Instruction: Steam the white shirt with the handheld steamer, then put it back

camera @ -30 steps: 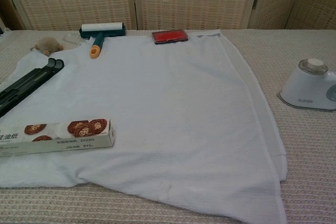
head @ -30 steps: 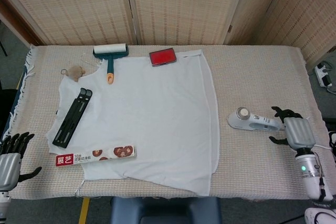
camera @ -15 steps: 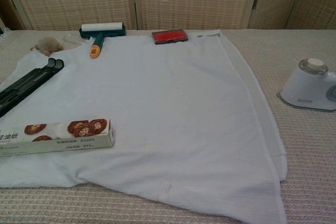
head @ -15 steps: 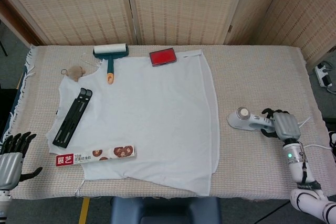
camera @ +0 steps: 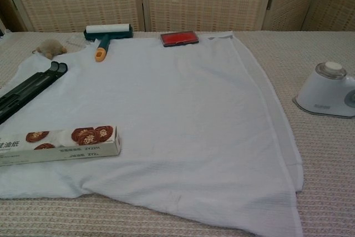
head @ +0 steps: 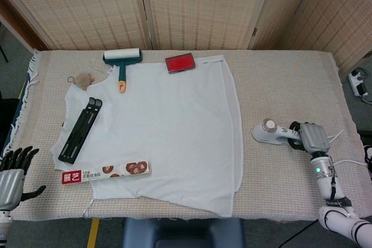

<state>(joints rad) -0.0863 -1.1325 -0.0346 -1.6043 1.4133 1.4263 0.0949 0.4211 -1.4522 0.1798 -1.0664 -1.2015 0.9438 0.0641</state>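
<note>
My right hand (head: 314, 136) wrapped around the steamer (head: 274, 132) handle at 3 o'clock on the desk (head: 279, 79), white shirt (head: 168, 126) flat at centre, my left hand (head: 13, 169) splayed, holding nothing, at 8 o'clock.

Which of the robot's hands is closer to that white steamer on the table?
Right. The right hand is at the steamer's handle end; the left hand is at the table's opposite front corner.

A folding screen (head: 192, 7) of woven straw panels in wood frames stood behind the table (head: 285, 79). The table wore a bumpy tan cloth. The floor (head: 13, 50) was grey, with a white power strip (head: 357, 82) on it.
</note>
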